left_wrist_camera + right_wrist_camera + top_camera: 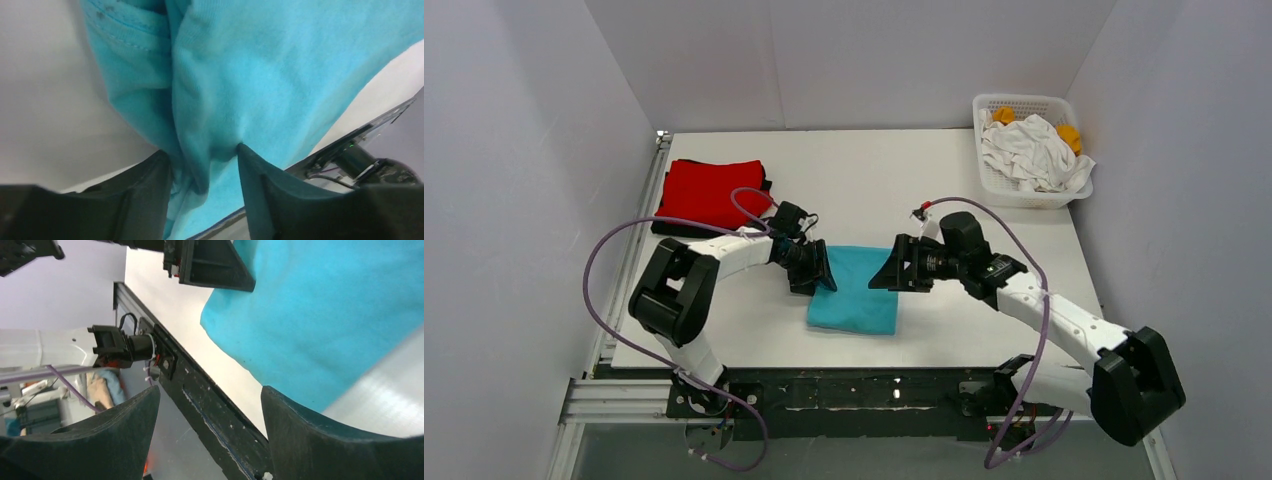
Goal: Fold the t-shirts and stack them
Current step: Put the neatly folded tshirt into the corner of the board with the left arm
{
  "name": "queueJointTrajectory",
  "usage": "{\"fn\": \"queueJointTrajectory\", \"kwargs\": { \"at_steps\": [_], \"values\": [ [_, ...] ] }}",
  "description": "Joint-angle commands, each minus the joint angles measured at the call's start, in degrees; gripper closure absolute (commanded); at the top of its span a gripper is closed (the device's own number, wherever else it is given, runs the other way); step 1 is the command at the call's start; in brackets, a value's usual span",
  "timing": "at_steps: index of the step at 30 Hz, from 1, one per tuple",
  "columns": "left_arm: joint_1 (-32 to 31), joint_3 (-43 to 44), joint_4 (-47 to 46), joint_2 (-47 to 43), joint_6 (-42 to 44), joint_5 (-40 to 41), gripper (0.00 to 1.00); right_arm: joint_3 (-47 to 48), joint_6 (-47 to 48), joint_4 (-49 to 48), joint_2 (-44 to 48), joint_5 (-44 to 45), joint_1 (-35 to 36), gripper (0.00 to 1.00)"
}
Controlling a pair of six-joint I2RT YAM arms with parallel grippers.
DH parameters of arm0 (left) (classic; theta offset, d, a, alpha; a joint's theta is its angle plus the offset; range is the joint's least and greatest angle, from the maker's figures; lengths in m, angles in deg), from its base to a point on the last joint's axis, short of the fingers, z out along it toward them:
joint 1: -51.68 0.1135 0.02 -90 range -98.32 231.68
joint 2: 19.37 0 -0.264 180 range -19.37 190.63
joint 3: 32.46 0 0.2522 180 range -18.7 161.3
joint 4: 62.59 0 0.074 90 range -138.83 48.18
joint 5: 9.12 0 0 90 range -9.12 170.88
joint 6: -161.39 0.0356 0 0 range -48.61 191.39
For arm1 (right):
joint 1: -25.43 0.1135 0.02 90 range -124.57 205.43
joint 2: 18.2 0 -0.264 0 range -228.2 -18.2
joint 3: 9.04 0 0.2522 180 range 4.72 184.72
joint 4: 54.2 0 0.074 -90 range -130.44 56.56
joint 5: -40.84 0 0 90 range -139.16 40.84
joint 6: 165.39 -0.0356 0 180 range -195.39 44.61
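Note:
A folded turquoise t-shirt (856,292) lies in the middle of the table. My left gripper (816,272) is at its left edge. In the left wrist view a bunched ridge of the turquoise cloth (240,75) stands between the fingers, and my left gripper (201,150) is still partly open around it. My right gripper (886,272) hangs at the shirt's right edge, open. In the right wrist view nothing sits between the jaws of my right gripper (210,388), and the turquoise shirt (325,315) lies just past one finger. A folded red t-shirt (714,192) rests on a black one (669,228) at the far left.
A white lattice basket (1064,195) stands at the back right corner, holding a crumpled white shirt (1029,150) and orange cloth (1069,135). White walls close in the table on three sides. The black frame rail (210,405) runs along the near edge.

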Motion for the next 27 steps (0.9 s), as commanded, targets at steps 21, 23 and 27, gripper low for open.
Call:
{"fn": "queueJointTrajectory", "kwargs": {
  "at_steps": [21, 23, 27],
  "values": [
    [-4.2, 24.1, 29.2, -0.6, 34.2, 36.8, 1.00, 0.8, 4.8, 26.5, 22.1, 55.6, -4.2, 0.02],
    [-2.7, 26.3, 29.8, -0.3, 36.3, 37.3, 1.00, 0.9, 5.6, 26.2, 21.6, 56.0, -4.3, 0.02],
    [0.2, 29.7, 30.2, 1.3, 43.0, 39.6, 1.00, 1.5, 7.7, 26.3, 20.8, 56.9, -4.5, 0.02]
  ]
}}
